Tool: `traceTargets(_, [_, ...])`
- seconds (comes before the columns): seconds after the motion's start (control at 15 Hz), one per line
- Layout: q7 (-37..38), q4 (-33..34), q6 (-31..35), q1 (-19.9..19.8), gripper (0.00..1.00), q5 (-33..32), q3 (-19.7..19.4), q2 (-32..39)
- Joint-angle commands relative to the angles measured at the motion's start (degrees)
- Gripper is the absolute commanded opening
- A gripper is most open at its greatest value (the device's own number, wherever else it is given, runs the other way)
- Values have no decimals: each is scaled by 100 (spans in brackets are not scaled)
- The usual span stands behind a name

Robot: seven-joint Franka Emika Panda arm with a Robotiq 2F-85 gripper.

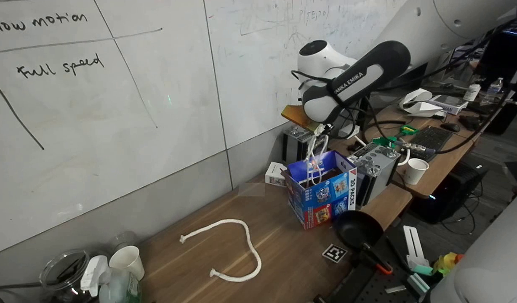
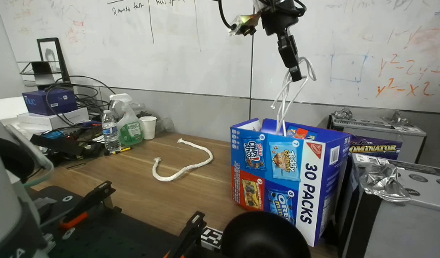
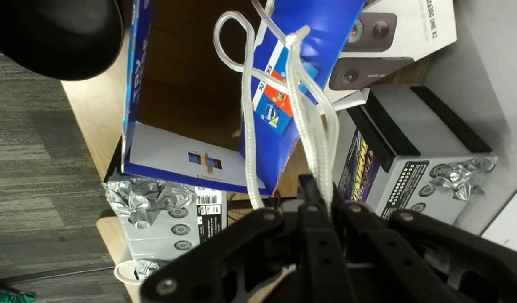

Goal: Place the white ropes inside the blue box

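My gripper (image 2: 295,74) is shut on a bundle of thin white ropes (image 2: 284,96) above the blue box (image 2: 270,172). The ropes (image 1: 312,150) hang in loose loops, and their lower parts reach down into the box's open top in both exterior views. In the wrist view the ropes (image 3: 298,101) run from between the fingertips (image 3: 319,189) across the opening and one side wall of the box (image 3: 178,182). The blue box (image 1: 321,204) stands upright. A thicker white rope (image 1: 257,257) lies curved on the table, apart from the box; it also shows in an exterior view (image 2: 193,167).
Grey metal units (image 1: 374,168) with foil on top stand close beside the box. A black pan (image 1: 358,231) is by its near side. A small white box (image 1: 276,174) is behind it. The whiteboard wall (image 2: 170,61) runs along the back. A spray bottle (image 2: 130,125) and cup (image 2: 148,128) stand farther along.
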Motion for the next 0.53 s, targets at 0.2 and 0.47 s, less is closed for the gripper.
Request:
traceTargets(0.2, [-1277, -157, 225, -12, 1, 980, -55, 78])
traceTargets(0.47, [-2055, -278, 97, -15, 1, 1734, -55, 53])
